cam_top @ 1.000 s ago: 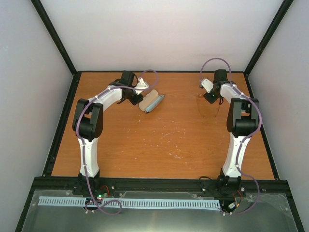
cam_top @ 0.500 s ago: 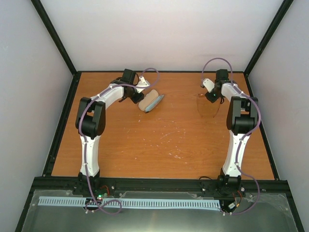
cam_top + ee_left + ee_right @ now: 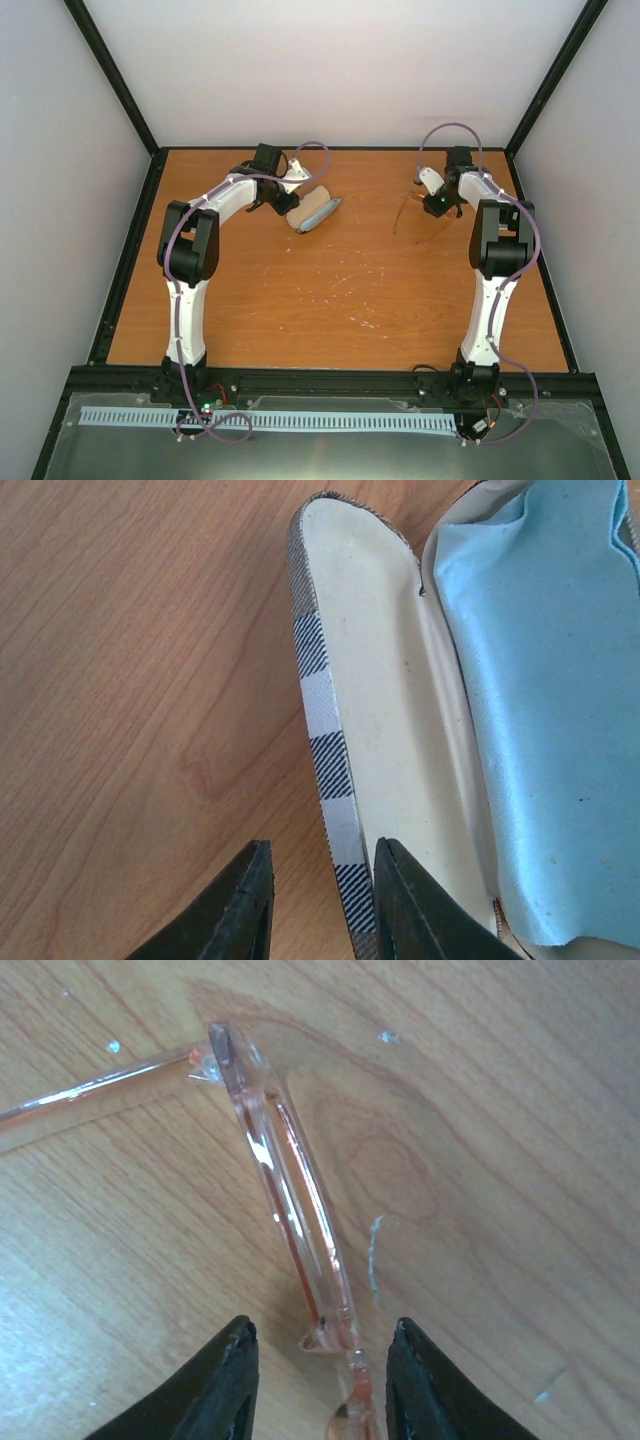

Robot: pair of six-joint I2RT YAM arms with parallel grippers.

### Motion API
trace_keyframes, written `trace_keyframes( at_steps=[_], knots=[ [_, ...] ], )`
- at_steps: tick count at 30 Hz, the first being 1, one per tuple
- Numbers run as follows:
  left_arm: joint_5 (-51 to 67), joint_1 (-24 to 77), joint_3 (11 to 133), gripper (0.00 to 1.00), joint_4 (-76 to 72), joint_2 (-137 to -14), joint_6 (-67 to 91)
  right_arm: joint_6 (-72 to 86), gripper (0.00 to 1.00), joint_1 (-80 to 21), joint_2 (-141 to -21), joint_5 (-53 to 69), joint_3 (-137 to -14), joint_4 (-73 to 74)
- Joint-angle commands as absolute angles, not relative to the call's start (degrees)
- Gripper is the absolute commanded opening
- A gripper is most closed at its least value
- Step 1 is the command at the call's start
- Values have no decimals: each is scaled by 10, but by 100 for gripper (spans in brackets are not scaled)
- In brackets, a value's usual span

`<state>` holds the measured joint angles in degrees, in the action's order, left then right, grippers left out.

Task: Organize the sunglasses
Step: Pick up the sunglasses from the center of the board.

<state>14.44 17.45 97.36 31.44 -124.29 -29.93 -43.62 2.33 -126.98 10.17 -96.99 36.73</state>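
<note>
The right gripper has its fingers apart, astride the sunglasses — a gap on each side, no grip. The front bar runs away from the fingertips, leaning left, and one arm branches leftward at its far end. Bare table lies on both sides. The left gripper is parted astride the open case's rim — the cloth lies beyond the inner finger.

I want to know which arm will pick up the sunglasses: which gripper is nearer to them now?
Right. The right gripper has its open fingers on either side of the sunglasses frame. The left gripper is far off, at the rim of the open case.
</note>
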Motion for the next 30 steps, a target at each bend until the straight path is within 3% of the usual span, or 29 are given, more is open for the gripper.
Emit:
trace_keyframes(
  at_steps=[1, 5, 9, 16, 26, 30],
  knots=[
    [161, 170, 978, 30, 311, -1234, -298, -409, 37, 26, -1249, 121, -965, 393],
    [162, 170, 966, 30, 305, -1226, -297, -401, 36, 26, -1248, 120, -964, 396],
    [160, 170, 959, 30, 303, -1222, -297, -403, 20, 26, -1251, 118, -972, 398],
    [161, 170, 961, 30, 302, -1224, -297, -406, 3, 26, -1253, 125, -980, 407],
    [174, 171, 971, 30, 304, -1223, -289, -317, 3, 27, -1258, 154, -1018, 401],
    [197, 175, 983, 29, 306, -1210, -273, -211, 3, 26, -1273, 242, -1080, 425]
  ],
)
